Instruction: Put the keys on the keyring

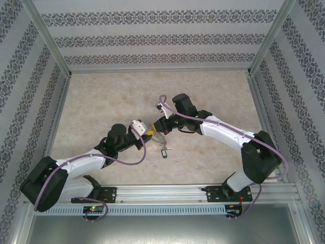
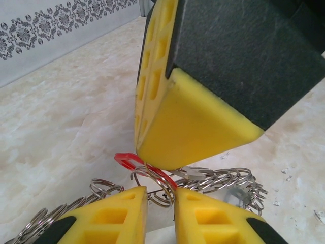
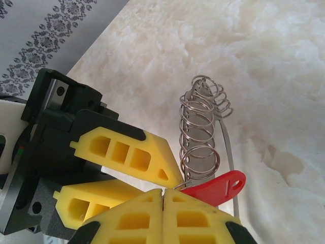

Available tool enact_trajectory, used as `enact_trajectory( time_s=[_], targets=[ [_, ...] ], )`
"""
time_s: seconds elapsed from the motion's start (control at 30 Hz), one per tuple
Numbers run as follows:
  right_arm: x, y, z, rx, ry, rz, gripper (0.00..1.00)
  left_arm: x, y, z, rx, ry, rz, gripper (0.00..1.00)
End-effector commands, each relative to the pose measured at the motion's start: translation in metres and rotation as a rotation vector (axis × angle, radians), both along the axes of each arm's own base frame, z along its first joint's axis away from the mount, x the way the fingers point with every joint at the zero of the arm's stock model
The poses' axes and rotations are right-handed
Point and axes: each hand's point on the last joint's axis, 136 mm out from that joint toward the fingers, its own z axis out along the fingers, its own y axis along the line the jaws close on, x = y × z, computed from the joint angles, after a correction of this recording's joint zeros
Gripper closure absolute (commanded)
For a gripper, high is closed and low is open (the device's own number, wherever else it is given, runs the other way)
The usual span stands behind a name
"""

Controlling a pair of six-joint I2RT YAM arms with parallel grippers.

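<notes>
Your right gripper (image 3: 163, 193), bottom centre of its wrist view, has its jaws pressed together on the red key (image 3: 217, 185), tag poking out right, just below the keyring (image 3: 199, 134), a coil of small rings. Your left gripper (image 2: 160, 198), bottom of its own view: jaws narrow, one small ring at the gap, and you cannot tell whether it is pinched. The dark key (image 1: 163, 150) lies on the table (image 1: 101, 101) just below both grippers, top view centre.
</notes>
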Motion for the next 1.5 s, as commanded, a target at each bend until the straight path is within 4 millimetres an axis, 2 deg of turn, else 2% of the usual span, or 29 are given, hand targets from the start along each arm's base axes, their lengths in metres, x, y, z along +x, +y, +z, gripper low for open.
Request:
enact_trajectory(
  time_s=[0.0,0.23,0.47,0.83,0.93,1.47],
  targets=[
    [-0.008,0.003,0.006,0.031,0.004,0.038,1.0,0.004,0.001,0.01,0.003,-0.035,0.02,0.8],
    [-0.01,0.003,0.004,0.024,0.011,0.042,1.0,0.007,0.004,0.014,0.009,-0.057,0.046,0.75],
    [-0.009,0.003,0.003,0.02,0.011,0.038,1.0,0.007,0.004,0.016,0.006,-0.067,0.045,0.74],
    [-0.008,0.006,0.007,0.029,0.006,0.04,1.0,-0.002,0.01,0.006,0.074,-0.052,0.027,0.84],
    [-0.009,0.007,0.006,0.029,0.013,0.05,1.0,-0.002,0.012,0.007,0.076,-0.062,0.033,0.84],
    [-0.022,0.011,0.001,0.032,0.055,0.108,1.0,0.006,0.007,0.013,0.077,-0.08,0.032,0.79]
  ],
)
